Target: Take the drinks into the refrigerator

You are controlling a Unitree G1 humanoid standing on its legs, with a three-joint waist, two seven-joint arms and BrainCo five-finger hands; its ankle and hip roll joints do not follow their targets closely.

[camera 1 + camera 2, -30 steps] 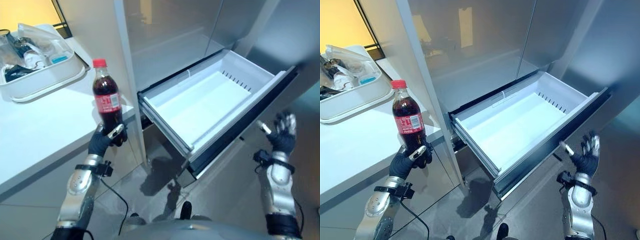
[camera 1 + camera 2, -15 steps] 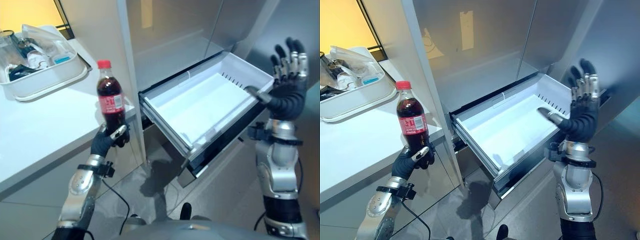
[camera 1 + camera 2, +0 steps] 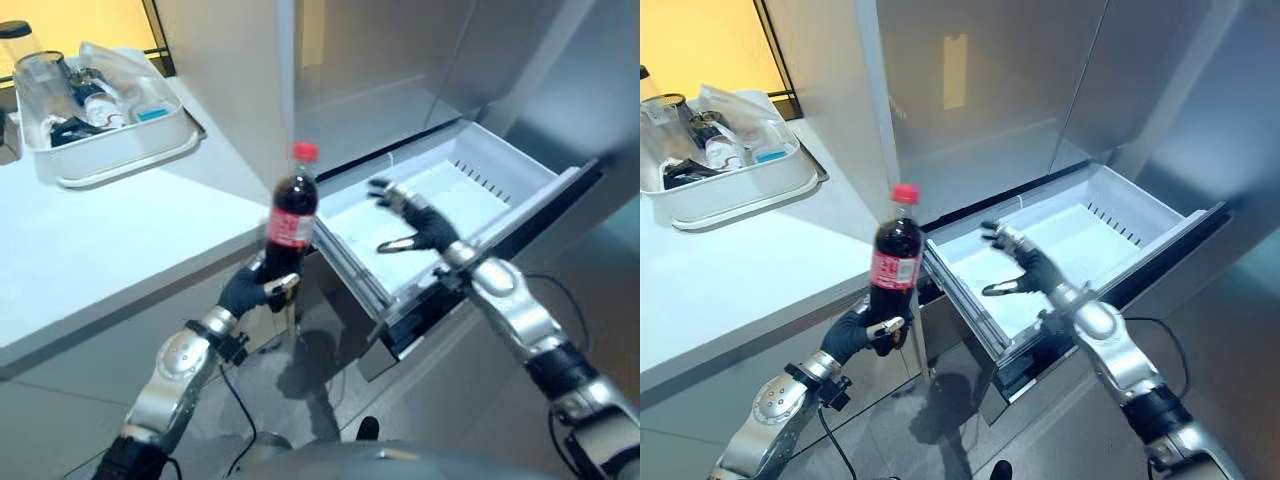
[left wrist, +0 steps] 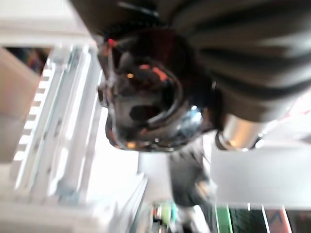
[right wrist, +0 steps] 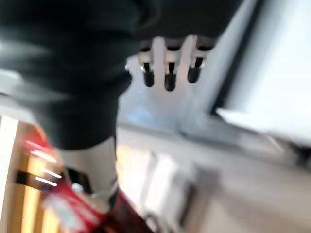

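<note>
Left hand [image 3: 862,335] clenched round the base of the cola bottle [image 3: 896,258]; bottle upright, red cap up, just beside the near corner of the pulled-out refrigerator drawer [image 3: 1160,215]. Low grip likely leaves the body free for a handover or for setting down. Right hand [image 3: 1025,266] over the drawer, fingers spread, grasping nothing, reaching toward the bottle. Drawer holds nothing. White tray [image 3: 750,195] of clutter on the desk [image 3: 730,270], well away from the drawer. Drawer's left side rail stands between bottle and cavity.
</note>
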